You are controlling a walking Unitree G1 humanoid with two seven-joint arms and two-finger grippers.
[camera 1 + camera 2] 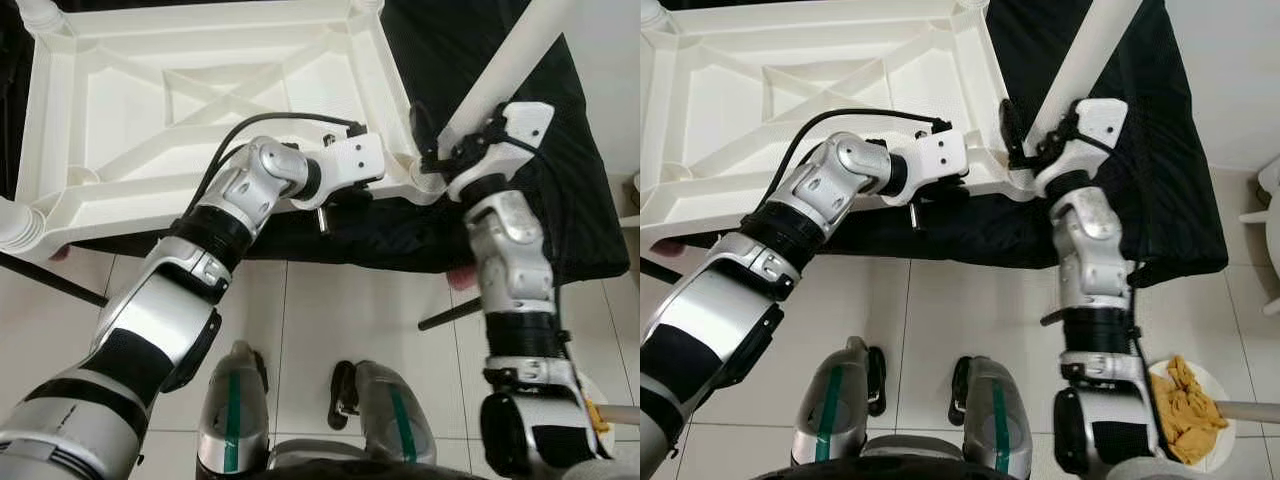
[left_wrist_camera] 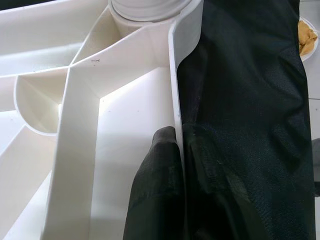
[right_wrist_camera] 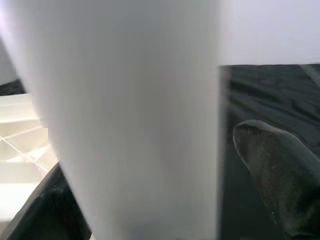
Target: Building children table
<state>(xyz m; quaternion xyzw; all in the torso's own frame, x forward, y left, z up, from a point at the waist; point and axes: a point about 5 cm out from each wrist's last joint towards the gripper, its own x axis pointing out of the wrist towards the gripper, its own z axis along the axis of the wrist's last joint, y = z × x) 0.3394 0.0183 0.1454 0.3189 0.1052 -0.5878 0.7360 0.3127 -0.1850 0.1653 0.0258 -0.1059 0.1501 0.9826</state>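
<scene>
A white plastic table top (image 1: 200,100) lies upside down on a black cloth, its ribbed underside facing me. My left gripper (image 1: 345,195) is shut on the near rim (image 2: 175,100), one black finger (image 2: 155,185) inside the rim and the other outside against the cloth. My right gripper (image 1: 445,150) is open around a white table leg (image 1: 510,60), which slants up and to the right from the near right corner socket (image 1: 425,185). In the right wrist view the leg (image 3: 125,120) is blurred and close, with a finger (image 3: 275,170) on each side of it.
The black cloth (image 1: 540,180) hangs over the low support's front and right side. White round posts stand at the table's other corners (image 1: 15,225). The support's black legs stand on the white tiled floor. A white dish with yellow cloth (image 1: 1190,410) sits near my right foot.
</scene>
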